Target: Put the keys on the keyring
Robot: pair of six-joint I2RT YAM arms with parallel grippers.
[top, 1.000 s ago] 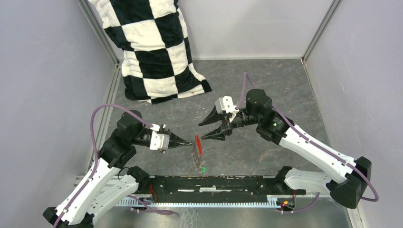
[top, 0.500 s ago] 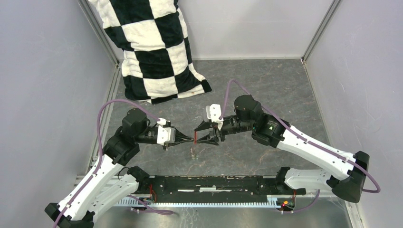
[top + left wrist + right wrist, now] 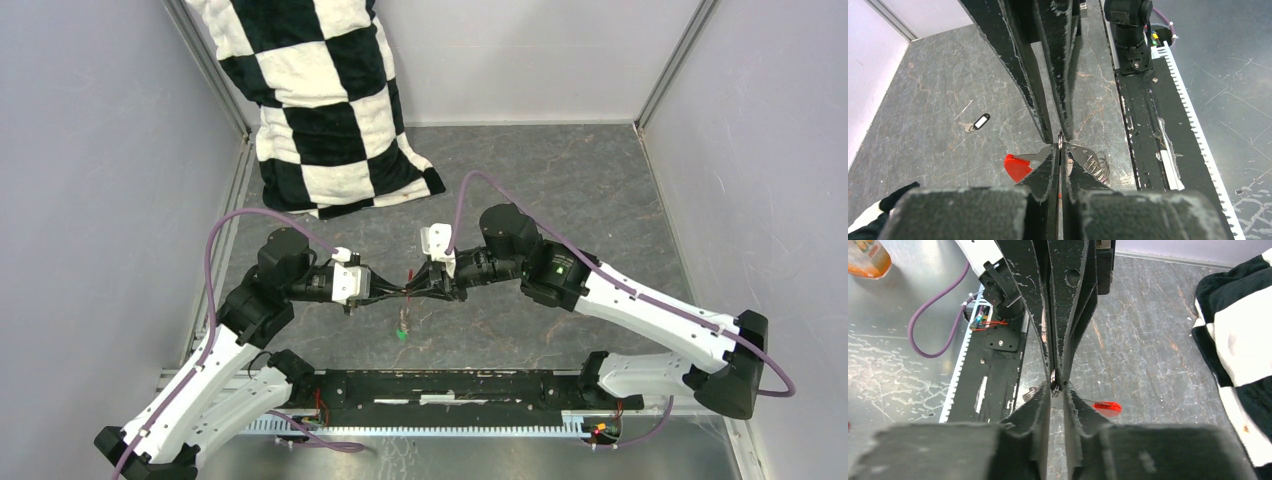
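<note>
Swinging in, the right gripper [image 3: 417,289] has come to meet the left gripper [image 3: 399,292] tip to tip, on the near side of the checkered cushion [image 3: 320,110] and well apart from it. The left gripper is clenched on the keyring [image 3: 1090,162], held aloft; the right jaws have narrowed around it, though whether they pinch it I cannot tell. A green tag [image 3: 401,335] seems to hang from the ring already; the black-tagged key [image 3: 979,121] lies loose toward the cushion, apparently unthreaded.

Both elbows bent, left arm [image 3: 235,330] and right arm [image 3: 640,305] reaching inward. Jaws of left gripper [image 3: 402,293] clamped tight. Nose to nose with it, right gripper [image 3: 414,290]: fingers nearly together, thin gap showing
</note>
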